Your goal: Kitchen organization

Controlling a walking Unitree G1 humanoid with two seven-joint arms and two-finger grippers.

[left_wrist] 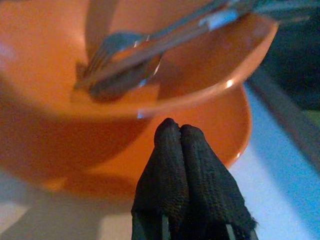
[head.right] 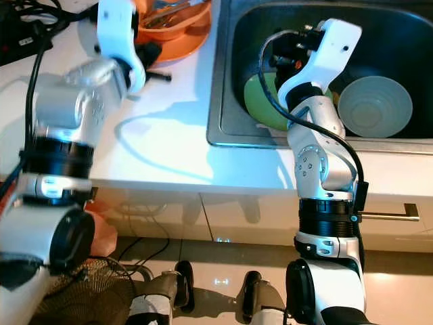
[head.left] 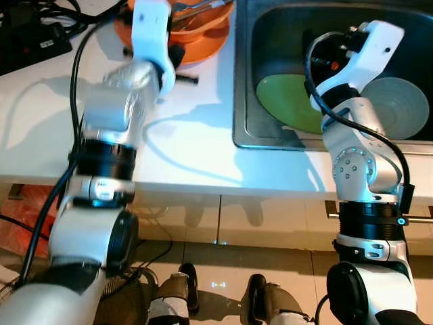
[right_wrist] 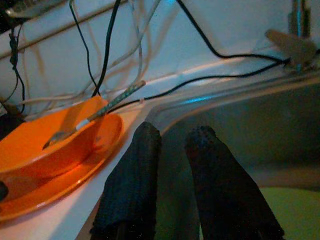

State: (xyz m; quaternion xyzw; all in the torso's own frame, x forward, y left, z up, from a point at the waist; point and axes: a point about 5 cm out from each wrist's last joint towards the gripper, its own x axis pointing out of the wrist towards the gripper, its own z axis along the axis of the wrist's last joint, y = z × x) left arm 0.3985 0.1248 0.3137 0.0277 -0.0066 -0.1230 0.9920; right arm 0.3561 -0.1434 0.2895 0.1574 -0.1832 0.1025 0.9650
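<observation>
**A:** left gripper (left_wrist: pixel 176 131) has its two black fingers pressed flat together, nothing pinched between them; it sits low over the white counter (head.left: pixel 183 145), tips just short of the near side of the orange bowl (left_wrist: pixel 125 80). Anyone see it differently?

**B:** nope, same here; that bowl sits on an orange plate (left_wrist: pixel 220 135) toward the far edge of the counter, just left of the sink (head.left: pixel 247 81); there's a fork (left_wrist: pixel 107 47) and a spoon (left_wrist: pixel 125 82) lying in the bowl with their handles sticking out over the rim.

**A:** and the right gripper (right_wrist: pixel 172 137)?

**B:** fingers a little apart, holding nothing; it hangs above the sink near its left wall; under it on the sink floor is a green plate (head.left: pixel 287 101), and to the right of that a pale grey-green bowl (head.right: pixel 375 105), sitting close beside it.

**A:** further back?

**B:** a bunch of black and white cables (right_wrist: pixel 100 50) along the wall behind the counter, and the tap (right_wrist: pixel 297 25) at the far side of the sink.
</observation>
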